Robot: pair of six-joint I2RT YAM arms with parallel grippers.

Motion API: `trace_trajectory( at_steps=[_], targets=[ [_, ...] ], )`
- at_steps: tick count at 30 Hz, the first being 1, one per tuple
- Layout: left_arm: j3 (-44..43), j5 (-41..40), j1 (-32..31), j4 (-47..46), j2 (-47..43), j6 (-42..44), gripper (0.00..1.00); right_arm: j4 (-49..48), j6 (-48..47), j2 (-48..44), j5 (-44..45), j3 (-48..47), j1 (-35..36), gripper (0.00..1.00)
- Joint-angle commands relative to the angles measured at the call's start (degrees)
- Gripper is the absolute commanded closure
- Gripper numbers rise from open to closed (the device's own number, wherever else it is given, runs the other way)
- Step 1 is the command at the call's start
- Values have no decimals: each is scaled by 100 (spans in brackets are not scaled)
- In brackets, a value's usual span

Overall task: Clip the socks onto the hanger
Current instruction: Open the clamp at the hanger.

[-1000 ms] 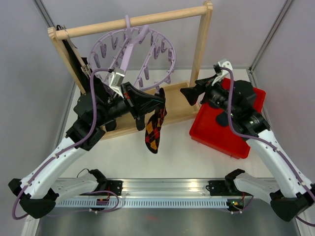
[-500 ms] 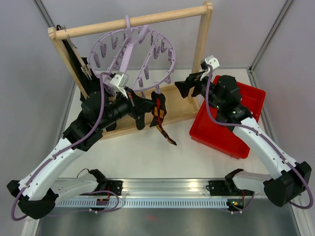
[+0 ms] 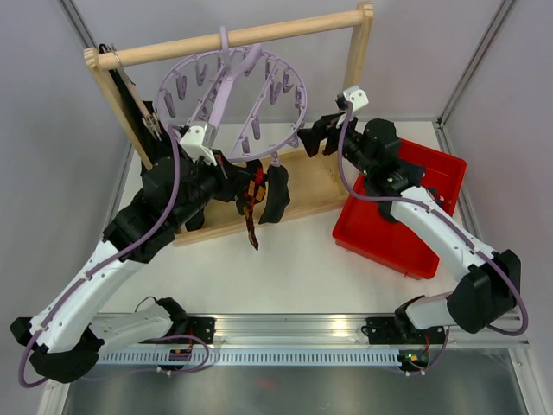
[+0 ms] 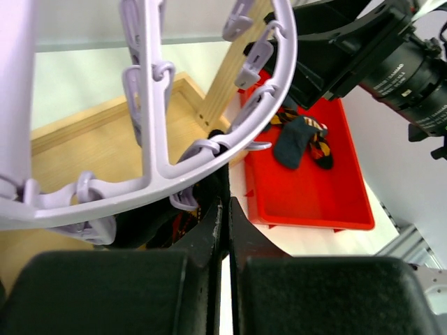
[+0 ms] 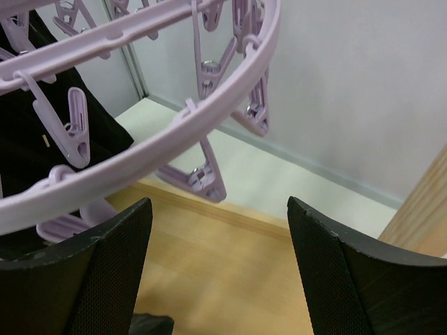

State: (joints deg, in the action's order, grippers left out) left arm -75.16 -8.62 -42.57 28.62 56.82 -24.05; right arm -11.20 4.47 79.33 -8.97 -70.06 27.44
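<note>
The pale-lilac hanger [image 3: 226, 86] hangs by its hook from the wooden rail. My left gripper [image 3: 249, 183] is shut on an argyle sock [image 3: 251, 212] right under the hanger's front rim [image 4: 150, 167]; the sock dangles below the fingers. A black stretch of sock [image 3: 276, 194] hangs beside it, and I cannot tell whether a clip holds it. My right gripper [image 3: 311, 143] stands open at the ring's right side. In the right wrist view a clip [image 5: 206, 178] dangles from the ring [image 5: 160, 150] just above the gap between the fingers [image 5: 363, 279]. More socks [image 4: 300, 139] lie in the red tray.
The wooden rail frame [image 3: 242, 35] carries the hanger, its flat base [image 3: 311, 186] lying under both grippers and its right post [image 3: 354, 78] close to my right wrist. The red tray [image 3: 389, 238] sits on the table at the right.
My right gripper has moved left to the hanger's rim. My left gripper has brought the sock down under the front rim, and the sock has swung left.
</note>
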Motion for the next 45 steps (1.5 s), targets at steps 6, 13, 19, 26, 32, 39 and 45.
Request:
trace_trajectory(
  at_steps=[6, 13, 19, 26, 32, 39, 45],
  targets=[
    [-438, -500, -6, 188, 14, 208, 98, -637, -262, 399, -166, -657, 68, 17],
    [-509, -500, 3, 196, 40, 226, 98, -752, -306, 531, -386, -772, 156, 23],
    [-535, -491, 3, 214, 40, 243, 98, -822, -324, 566, -509, -772, 262, 46],
    [-518, -509, 3, 231, -4, 252, 98, -796, -359, 303, -465, -491, 323, 75],
    [-465, -386, 3, 231, -83, 217, 98, -752, -350, -198, -342, 27, 420, 85],
    [-412, -201, 3, 223, -171, 182, 98, -594, -342, -717, -342, 467, 648, 90],
    [-386, -350, 3, 293, -241, 111, 98, -269, -605, -858, -159, 423, 1043, 82]
  ],
)
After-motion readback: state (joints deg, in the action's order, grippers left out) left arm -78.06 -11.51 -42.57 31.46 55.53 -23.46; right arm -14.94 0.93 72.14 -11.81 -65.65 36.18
